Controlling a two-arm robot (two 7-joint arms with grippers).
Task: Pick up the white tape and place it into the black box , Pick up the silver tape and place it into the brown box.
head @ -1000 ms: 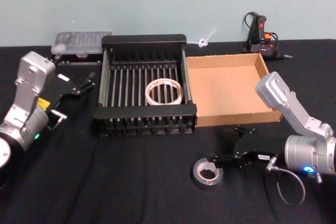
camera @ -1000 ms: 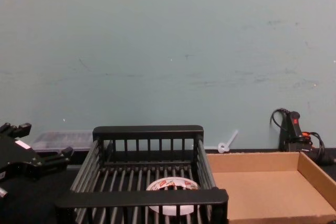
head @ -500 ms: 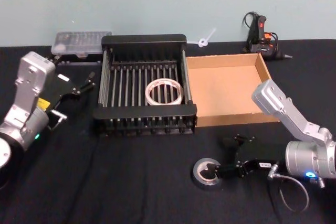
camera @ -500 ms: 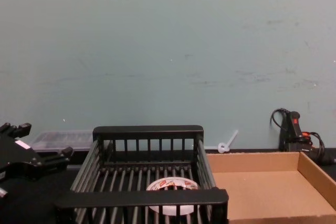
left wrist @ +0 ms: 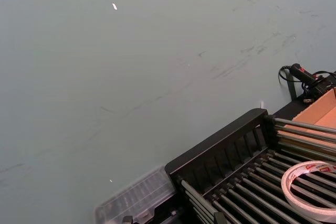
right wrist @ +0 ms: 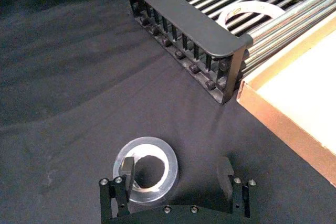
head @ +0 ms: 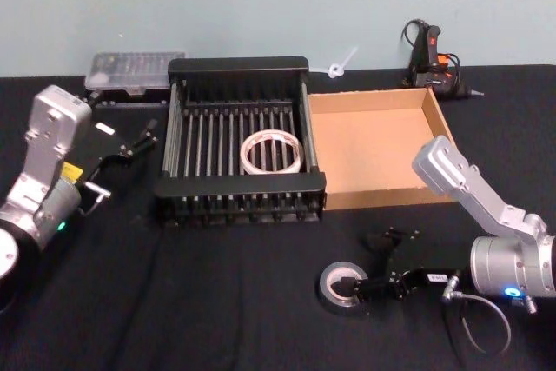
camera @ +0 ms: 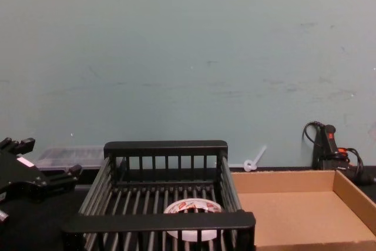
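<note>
The silver tape (head: 340,287) lies flat on the black cloth in front of the brown box (head: 373,141). My right gripper (head: 368,264) is open and low over it. In the right wrist view one finger (right wrist: 127,168) sits at the inner edge of the silver tape (right wrist: 146,169), and the other finger (right wrist: 224,171) stands outside the roll. The white tape (head: 272,153) lies on the slatted floor of the black box (head: 239,69). My left gripper (head: 142,137) is open, parked left of the black box.
A clear plastic case (head: 135,70) sits behind the crate's left corner. A glue gun (head: 431,56) and a small white plastic piece (head: 340,65) lie at the back right. Open black cloth stretches across the table's front left.
My right gripper has dropped and drawn back toward the table's front, so one finger now stands at the silver tape's hole. The left arm and the white tape have not moved.
</note>
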